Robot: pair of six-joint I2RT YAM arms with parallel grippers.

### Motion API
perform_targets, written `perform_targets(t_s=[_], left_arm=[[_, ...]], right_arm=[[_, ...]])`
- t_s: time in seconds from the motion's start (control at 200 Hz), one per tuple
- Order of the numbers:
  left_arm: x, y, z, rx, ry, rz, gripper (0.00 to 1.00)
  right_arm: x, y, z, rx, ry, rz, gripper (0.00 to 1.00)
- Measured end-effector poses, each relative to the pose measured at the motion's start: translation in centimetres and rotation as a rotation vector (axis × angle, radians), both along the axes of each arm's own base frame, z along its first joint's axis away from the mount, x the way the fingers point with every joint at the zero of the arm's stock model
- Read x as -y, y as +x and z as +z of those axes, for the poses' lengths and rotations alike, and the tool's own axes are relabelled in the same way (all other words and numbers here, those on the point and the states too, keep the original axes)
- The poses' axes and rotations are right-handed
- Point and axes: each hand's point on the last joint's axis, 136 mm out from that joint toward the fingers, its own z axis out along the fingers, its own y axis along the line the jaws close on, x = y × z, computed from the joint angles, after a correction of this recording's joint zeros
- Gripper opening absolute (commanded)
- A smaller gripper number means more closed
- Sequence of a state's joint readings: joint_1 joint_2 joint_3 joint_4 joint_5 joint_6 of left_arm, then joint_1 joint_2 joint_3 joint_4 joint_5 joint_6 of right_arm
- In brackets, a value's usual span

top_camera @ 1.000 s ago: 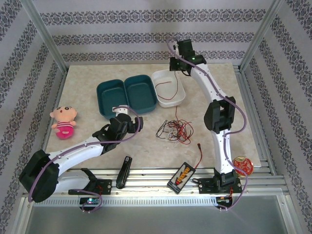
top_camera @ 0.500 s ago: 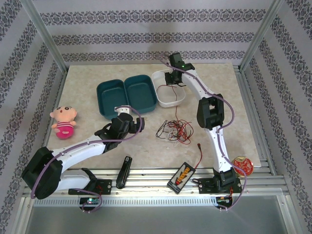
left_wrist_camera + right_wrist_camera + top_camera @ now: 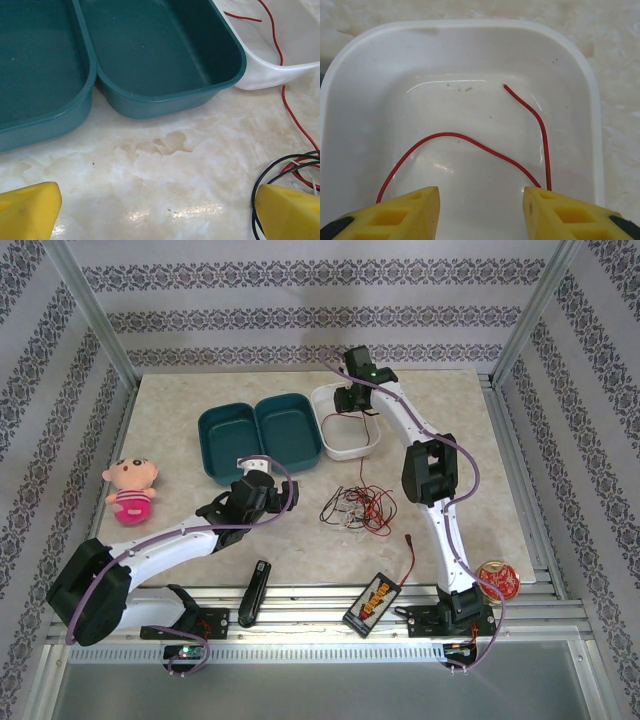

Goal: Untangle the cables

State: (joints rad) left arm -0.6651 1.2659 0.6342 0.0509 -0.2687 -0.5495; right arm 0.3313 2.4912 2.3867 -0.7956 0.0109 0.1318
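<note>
The cables lie in a tangle (image 3: 358, 508) of red, black and white wire at mid-table. From it the red cable (image 3: 362, 472) runs up over the rim of the white tray (image 3: 328, 398), and its free end (image 3: 470, 141) rests curved on the tray floor. My right gripper (image 3: 481, 200) hovers open just above that floor, with the red wire passing by its right finger (image 3: 555, 212) and nothing between the jaws. My left gripper (image 3: 157, 212) stands open low over bare table, left of the tangle; a black loop (image 3: 280, 165) and the red wire (image 3: 292, 117) lie by its right finger.
Two teal bins (image 3: 262, 435) sit side by side left of the white tray, straight ahead of the left gripper (image 3: 257, 472). A pink doll (image 3: 131, 490) lies far left. A black-and-yellow box (image 3: 371, 601), a black bar (image 3: 255, 592) and a red-gold disc (image 3: 497, 580) sit along the near edge.
The right gripper came down from above into the white tray and opened, letting the red cable's end drop onto the tray floor. The left arm barely shifted.
</note>
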Motion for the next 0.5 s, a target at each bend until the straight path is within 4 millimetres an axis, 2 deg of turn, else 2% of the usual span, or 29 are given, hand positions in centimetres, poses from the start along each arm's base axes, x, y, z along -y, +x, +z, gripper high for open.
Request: perform_targets(t_s=[0.08, 0.18, 0.365, 0.435, 0.5], left_arm=[[0.1, 0.0, 0.0, -0.002, -0.002, -0.003, 0.99], [0.4, 0.1, -0.2, -0.010, 0.001, -0.016, 0.99], [1.6, 0.5, -0.6, -0.028, -0.004, -0.065, 0.99], [2.4, 1.0, -0.3, -0.022, -0.015, -0.089, 0.99], [3.5, 1.5, 0.1, -0.013, -0.029, -0.120, 0.99]], right_arm=[[0.3, -0.8, 0.8, -0.006, 0.001, -0.011, 0.45], [1.3, -2.8, 3.2, -0.001, 0.009, -0.044, 0.45], [4.0, -9.2, 9.2, 0.063, 0.067, -0.134, 0.45], [5.1, -11.8, 10.4, 0.086, 0.089, -0.173, 0.45], [6.2, -14.1, 10.5, 0.085, 0.102, -0.207, 0.45]])
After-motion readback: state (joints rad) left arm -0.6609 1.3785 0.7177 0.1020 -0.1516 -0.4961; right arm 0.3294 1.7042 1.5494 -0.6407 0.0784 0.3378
